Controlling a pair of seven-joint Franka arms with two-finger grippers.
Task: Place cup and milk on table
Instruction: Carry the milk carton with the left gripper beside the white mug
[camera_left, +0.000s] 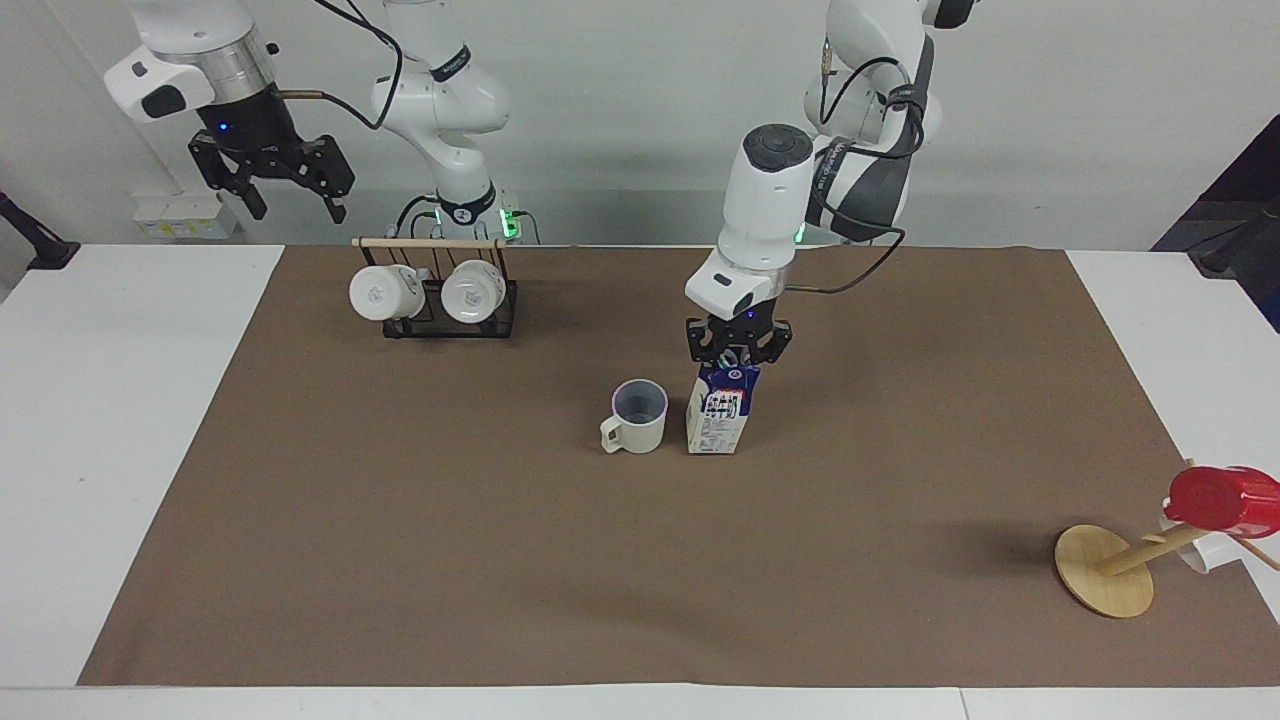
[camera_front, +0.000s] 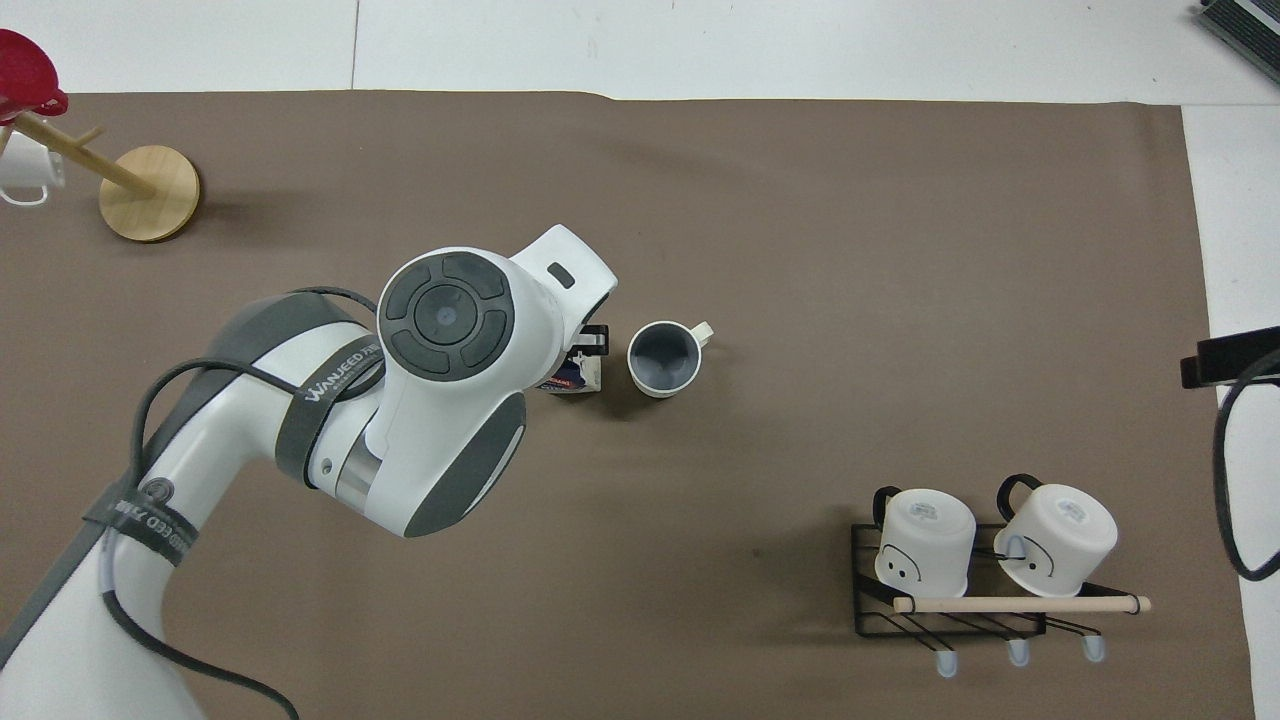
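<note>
Facing-view only: left hand (camera_left: 738, 357) gripping milk (camera_left: 719, 412).

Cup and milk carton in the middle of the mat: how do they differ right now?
The milk carton is taller and boxy, blue over white; the cup is shorter, round, cream. The left end effector is shut on the carton's top; the cup stands free. Both are upright, side by side on the mat.

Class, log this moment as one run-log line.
left gripper: shut on milk carton, beside cup on mat | right gripper: open, waiting
</note>
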